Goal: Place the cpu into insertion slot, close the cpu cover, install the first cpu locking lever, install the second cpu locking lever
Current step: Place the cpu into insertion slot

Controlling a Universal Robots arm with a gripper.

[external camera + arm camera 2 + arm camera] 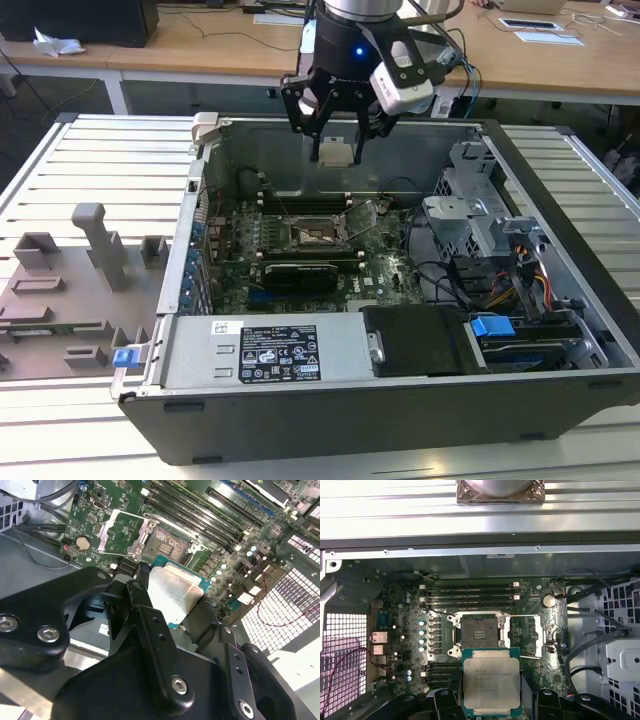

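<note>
Silvery cpu [491, 681] — one, clamped in tool [336, 148] | insertion slot [479, 632]: one, bare | cpu cover [104, 534]: one, swung open

Silvery cpu [491, 685] hangs level, raised near the empty dark insertion slot [479, 634]; cpu cover [106, 531] lies open.

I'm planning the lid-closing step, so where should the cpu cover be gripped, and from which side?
Probably its free edge, farthest from the hinge. The cpu cover stands tilted open on the exterior view's right of the insertion slot, so come from above and pinch that raised edge between the jaws; the cut-out centre offers nothing to hold.
</note>
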